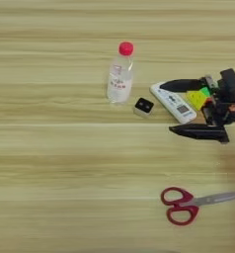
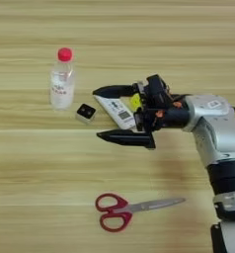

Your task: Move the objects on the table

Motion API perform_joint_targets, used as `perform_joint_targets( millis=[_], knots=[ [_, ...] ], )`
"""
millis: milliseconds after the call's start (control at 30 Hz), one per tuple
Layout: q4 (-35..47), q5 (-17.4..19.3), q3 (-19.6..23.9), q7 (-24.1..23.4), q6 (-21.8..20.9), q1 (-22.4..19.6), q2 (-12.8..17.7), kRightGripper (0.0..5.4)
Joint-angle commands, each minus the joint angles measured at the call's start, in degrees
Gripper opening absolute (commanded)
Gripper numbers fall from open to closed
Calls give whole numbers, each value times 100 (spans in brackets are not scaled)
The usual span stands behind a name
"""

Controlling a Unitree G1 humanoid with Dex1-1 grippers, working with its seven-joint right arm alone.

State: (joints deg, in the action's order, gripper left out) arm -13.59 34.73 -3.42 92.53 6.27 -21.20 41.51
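The white remote control (image 2: 116, 110) lies at an angle on the wooden table (image 2: 30, 163), right of centre. My right gripper (image 2: 97, 112) is open, its two black fingers spread wide, one beyond the remote and one on its near side, tips pointing left. The puzzle cube (image 1: 198, 98) sits just right of the remote, partly hidden behind the gripper's base; only parts of its yellow, green and red faces show. The red-handled scissors (image 2: 114, 212) lie flat nearer the front, blades pointing right, well apart from the gripper. The fingers do not touch the remote.
A clear bottle (image 2: 61, 81) with a red cap stands upright left of the remote. A tiny white cube with a black top (image 2: 85, 112) lies between bottle and remote, close to the fingertips. My silver forearm (image 2: 215, 128) comes in from the bottom right.
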Motion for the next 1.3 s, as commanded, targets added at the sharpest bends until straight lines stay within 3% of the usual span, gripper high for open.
perform_joint_targets(
  millis=[33, 133, 267, 500, 633, 933, 1300],
  knots=[
    [531, -106, -212, -7, -37, 2, 665, 538],
    [806, -246, -508, -6, -36, 221, 995, 538],
    [912, -857, -914, -6, -265, 375, 1264, 538],
    [1004, -1563, -1404, -6, -628, 528, 1482, 538],
    [1137, -1763, -1654, -6, -738, 614, 1685, 538],
    [1137, -2623, -1734, -158, -1287, 882, 1651, 538],
    [1087, -2908, -1494, -518, -1513, 1099, 1304, 538]
  ],
)
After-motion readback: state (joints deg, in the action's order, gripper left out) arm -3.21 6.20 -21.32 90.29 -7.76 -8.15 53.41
